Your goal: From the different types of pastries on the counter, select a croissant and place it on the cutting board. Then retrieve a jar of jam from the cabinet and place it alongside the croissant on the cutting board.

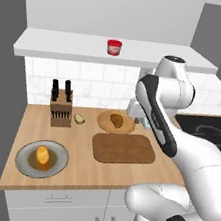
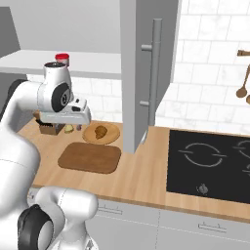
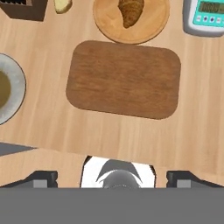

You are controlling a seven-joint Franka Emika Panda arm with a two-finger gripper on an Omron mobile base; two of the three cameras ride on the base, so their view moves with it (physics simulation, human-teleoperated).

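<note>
The counter is the biggest thing under me, light tan wood, and the black cooktop takes its right end. Above the back edge runs the white shelf of the cabinet, and the jar of jam stands on it, near its middle, well apart from everything below.

The cutting board lies bare in the middle of the counter, closer to the front edge. Just behind it, toward the back wall, is the round tan wooden plate, and the croissant lies on this plate. The plate's rim almost touches the far edge of the board. A grey plate sits near the front left corner of the counter and carries the orange-yellow bun. The knife block stands at the back left, with the tiny pale yellow piece just beside it. A small scale with a teal face is at the back, right of the wooden plate.

My gripper hangs above the front edge of the counter, holding nothing, its two tips wide apart. Nothing lies between it and the croissant but the bare board.
</note>
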